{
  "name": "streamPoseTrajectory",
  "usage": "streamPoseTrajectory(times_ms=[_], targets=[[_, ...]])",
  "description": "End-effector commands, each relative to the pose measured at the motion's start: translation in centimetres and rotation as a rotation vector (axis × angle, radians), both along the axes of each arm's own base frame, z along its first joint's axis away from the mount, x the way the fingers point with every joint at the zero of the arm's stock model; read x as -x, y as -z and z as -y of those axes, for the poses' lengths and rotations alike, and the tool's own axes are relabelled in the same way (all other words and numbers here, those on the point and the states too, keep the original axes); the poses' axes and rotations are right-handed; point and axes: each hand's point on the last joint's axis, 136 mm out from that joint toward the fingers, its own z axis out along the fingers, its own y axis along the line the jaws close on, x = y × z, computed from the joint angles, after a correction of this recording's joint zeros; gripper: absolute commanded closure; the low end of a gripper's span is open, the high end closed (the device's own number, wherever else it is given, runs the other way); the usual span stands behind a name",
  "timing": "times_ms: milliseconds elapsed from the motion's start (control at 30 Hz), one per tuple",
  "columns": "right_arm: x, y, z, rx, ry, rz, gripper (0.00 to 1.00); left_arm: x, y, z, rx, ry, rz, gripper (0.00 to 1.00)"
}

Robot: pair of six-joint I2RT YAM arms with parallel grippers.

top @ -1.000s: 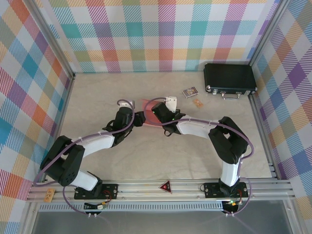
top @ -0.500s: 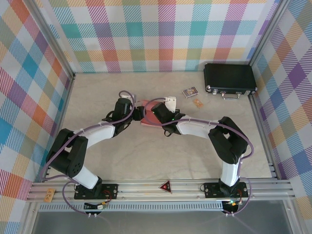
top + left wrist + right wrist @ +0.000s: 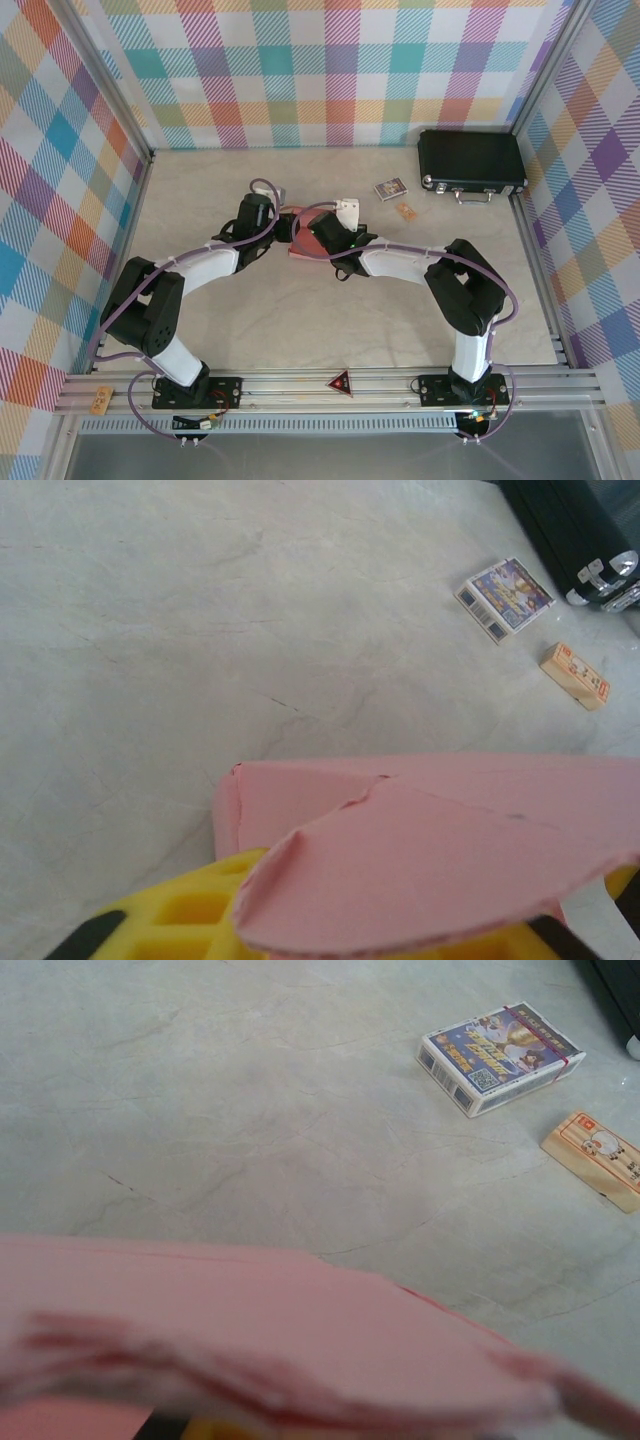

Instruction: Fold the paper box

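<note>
Shifted slightly farther since the earlier frame, the left gripper (image 3: 284, 229) meets the salmon-pink paper box (image 3: 298, 250) at mid-tabletop (image 3: 200, 190), its grip impossible to tell, while the closed right gripper (image 3: 313, 236) crowds the box's right side.

Hard case (image 3: 471, 160) behind, right of paper box (image 3: 298, 246).

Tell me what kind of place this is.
Probably a robot test cell: plaid panels on an aluminium frame enclose a marble-look table, with the left arm and right arm bolted to its front rail.
</note>
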Motion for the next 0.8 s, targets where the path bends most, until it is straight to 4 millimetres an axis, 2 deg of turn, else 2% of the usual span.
streamPoseTrajectory(times_ms=[0, 100, 433, 633, 767], targets=[[1.4, 3.3, 0.7, 0.100, -0.027, -0.111, 0.94, -0.4, 0.2, 0.2, 0.008, 0.008, -0.018, 0.77], [1.4, 3.3, 0.6, 0.100, -0.028, -0.110, 0.94, -0.4, 0.5, 0.4, 0.031, 0.002, -0.036, 0.81], [1.5, 3.4, 0.6, 0.102, -0.026, -0.114, 0.94, 0.1, 1.2, 0.7, 0.133, -0.036, -0.082, 0.81], [1.5, 3.5, 0.6, 0.100, -0.024, -0.114, 0.94, 0.4, 1.8, 0.8, 0.184, -0.065, -0.113, 0.84], [1.5, 3.6, 0.5, 0.100, -0.025, -0.116, 0.94, 0.5, 1.9, 1.1, 0.206, -0.063, -0.118, 0.80]])
